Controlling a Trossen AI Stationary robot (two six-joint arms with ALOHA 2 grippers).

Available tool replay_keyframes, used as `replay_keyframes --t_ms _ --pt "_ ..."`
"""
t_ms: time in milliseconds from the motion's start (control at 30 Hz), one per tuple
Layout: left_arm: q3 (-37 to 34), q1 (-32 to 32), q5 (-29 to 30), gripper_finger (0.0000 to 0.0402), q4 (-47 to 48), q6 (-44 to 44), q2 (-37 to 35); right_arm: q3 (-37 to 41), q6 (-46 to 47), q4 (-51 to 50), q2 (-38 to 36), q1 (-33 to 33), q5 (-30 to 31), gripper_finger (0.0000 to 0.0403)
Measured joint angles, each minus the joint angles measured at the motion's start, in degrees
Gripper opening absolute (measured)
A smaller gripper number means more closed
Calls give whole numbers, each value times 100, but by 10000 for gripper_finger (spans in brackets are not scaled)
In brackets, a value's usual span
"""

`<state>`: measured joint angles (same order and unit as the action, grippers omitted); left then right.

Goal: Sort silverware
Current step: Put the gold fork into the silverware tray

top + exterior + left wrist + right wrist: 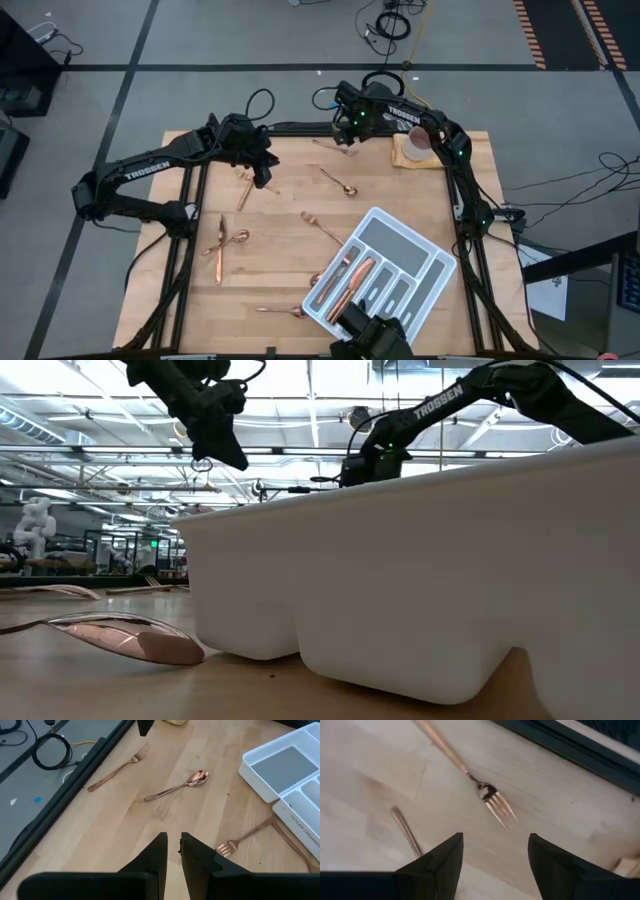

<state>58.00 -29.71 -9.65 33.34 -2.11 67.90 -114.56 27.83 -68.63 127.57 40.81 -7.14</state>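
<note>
Copper silverware lies flat and scattered on the wooden table: a fork (330,146) near the far edge, a spoon (340,183), a fork (320,228), a knife (245,190), more pieces (222,245) at the left and a spoon (285,311) near the front. Several pieces (345,282) lie in the white divided tray (420,262). My right gripper (495,840) hangs open above the far fork (495,802), pointing down and touching nothing. My left gripper (173,845) hovers over the table's far left, its fingers a narrow gap apart with nothing between them.
A white mug (418,143) stands on a tan mat at the far right corner. A second handle (405,832) lies close to the far fork. In the low view the tray's wall (420,580) fills the front, with a spoon (130,635) beside it.
</note>
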Motion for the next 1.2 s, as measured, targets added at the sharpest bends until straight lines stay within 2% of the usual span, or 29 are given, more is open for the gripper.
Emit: replay_keyframes --t_ms 100,267,467,567,1200 --pt "0 0 0 59 0 1 0 25 496 -90 0 21 128 210" --pt "0 0 -26 59 0 8 0 299 1158 182 13 12 -7 210" --pt "0 -1 -27 59 -33 -29 0 729 1442 300 13 -14 -95 210" --pt "0 0 -26 59 -71 -35 0 875 1499 555 15 -14 -330 210" --pt "0 -22 -26 59 -160 -318 0 887 2027 837 310 -9 -526 210"
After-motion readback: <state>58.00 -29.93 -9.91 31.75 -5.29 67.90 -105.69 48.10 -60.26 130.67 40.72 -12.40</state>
